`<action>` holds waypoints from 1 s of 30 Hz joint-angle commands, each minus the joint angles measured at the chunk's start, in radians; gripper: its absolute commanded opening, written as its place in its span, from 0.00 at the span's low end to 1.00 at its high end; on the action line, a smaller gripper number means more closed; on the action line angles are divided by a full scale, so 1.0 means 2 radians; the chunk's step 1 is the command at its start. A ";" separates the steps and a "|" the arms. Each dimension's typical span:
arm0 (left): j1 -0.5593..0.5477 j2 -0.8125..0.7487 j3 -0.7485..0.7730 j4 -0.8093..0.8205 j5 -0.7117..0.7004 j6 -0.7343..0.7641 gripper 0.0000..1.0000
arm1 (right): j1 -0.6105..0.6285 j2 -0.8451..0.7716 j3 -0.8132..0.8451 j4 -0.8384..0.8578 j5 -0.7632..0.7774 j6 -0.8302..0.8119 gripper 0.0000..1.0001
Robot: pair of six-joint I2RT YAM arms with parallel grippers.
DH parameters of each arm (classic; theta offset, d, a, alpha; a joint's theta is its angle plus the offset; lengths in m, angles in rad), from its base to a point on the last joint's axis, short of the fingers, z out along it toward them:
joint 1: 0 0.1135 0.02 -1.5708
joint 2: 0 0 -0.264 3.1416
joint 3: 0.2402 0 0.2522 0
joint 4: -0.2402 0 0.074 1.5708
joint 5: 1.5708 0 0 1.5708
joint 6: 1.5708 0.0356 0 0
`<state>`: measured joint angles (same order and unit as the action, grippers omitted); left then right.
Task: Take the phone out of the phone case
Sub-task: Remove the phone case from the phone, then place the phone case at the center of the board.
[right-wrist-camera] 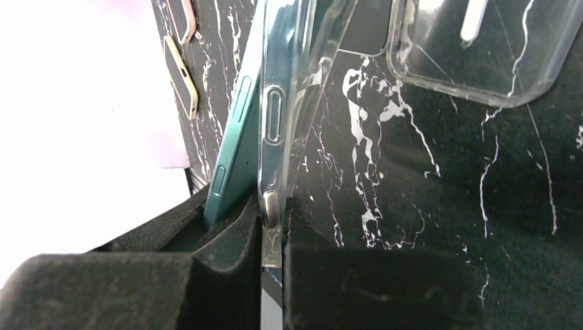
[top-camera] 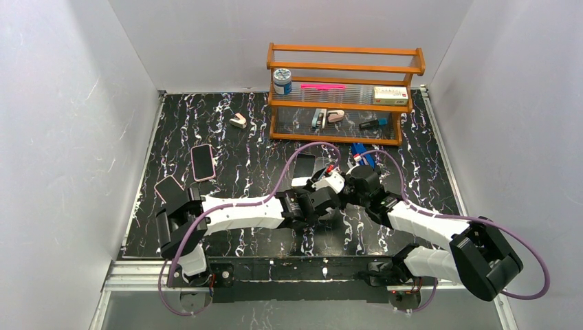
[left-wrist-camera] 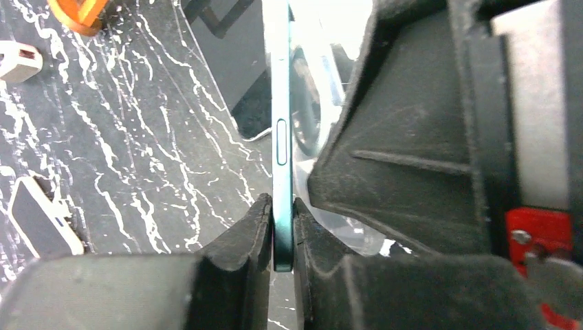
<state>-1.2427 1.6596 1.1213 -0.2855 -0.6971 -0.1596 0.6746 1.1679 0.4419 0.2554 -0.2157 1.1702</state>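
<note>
**Counter [top-camera: 254,144], black with white veining. Contents, left to right:**

1. Dark phone [top-camera: 168,187], lying flat near the left edge, beside the left arm's base.
2. Pink-cased phone [top-camera: 202,161], flat, screen up, just right of item 1.
3. Small pink-and-white object [top-camera: 238,121], farther back; type cannot be told.
4. Left hand [left-wrist-camera: 282,230], clenched. Its two fingers pinch the thin edge of the teal phone [left-wrist-camera: 281,137], touching on both sides.
5. Teal phone, the task's thing: held off the counter at mid-table between the two hands, standing on edge with side buttons showing. In the right wrist view its near end leans away from the clear phone case [right-wrist-camera: 275,103]. Farther along, the two run close together; whether it is seated there cannot be told.
6. Clear phone case: upright on edge, just beside the phone, its button cover visible.
7. Right hand [right-wrist-camera: 273,240], clenched on the lower edge of the clear phone case, one finger either side.
8. Spare clear case [right-wrist-camera: 474,48], lying flat on the counter beyond the hands.
9. Wooden rack [top-camera: 344,67], at the back right. Its upper shelf carries a blue-lidded jar [top-camera: 282,80], a pink pen [top-camera: 323,86] and a small box [top-camera: 390,95]. Small items on the lower shelf are too small to tell.
10. Blue object [top-camera: 360,155], on the counter in front of the rack.
</note>
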 commanded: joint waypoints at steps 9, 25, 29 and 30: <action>-0.055 -0.038 0.000 -0.038 -0.067 -0.039 0.00 | 0.003 -0.021 0.012 0.019 0.068 0.031 0.01; -0.072 -0.108 -0.014 -0.260 -0.081 -0.219 0.00 | -0.079 -0.057 0.016 -0.095 0.036 -0.077 0.01; -0.072 -0.106 -0.033 -0.263 -0.068 -0.229 0.00 | -0.083 -0.083 0.006 -0.157 -0.001 -0.105 0.01; -0.072 -0.104 -0.036 -0.259 -0.064 -0.229 0.00 | -0.083 -0.095 -0.002 -0.167 -0.013 -0.106 0.01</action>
<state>-1.3846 1.4826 1.0760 -0.7422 -0.8005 -0.5404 0.5114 1.0397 0.4671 0.0402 -0.1497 1.0298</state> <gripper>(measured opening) 0.083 0.118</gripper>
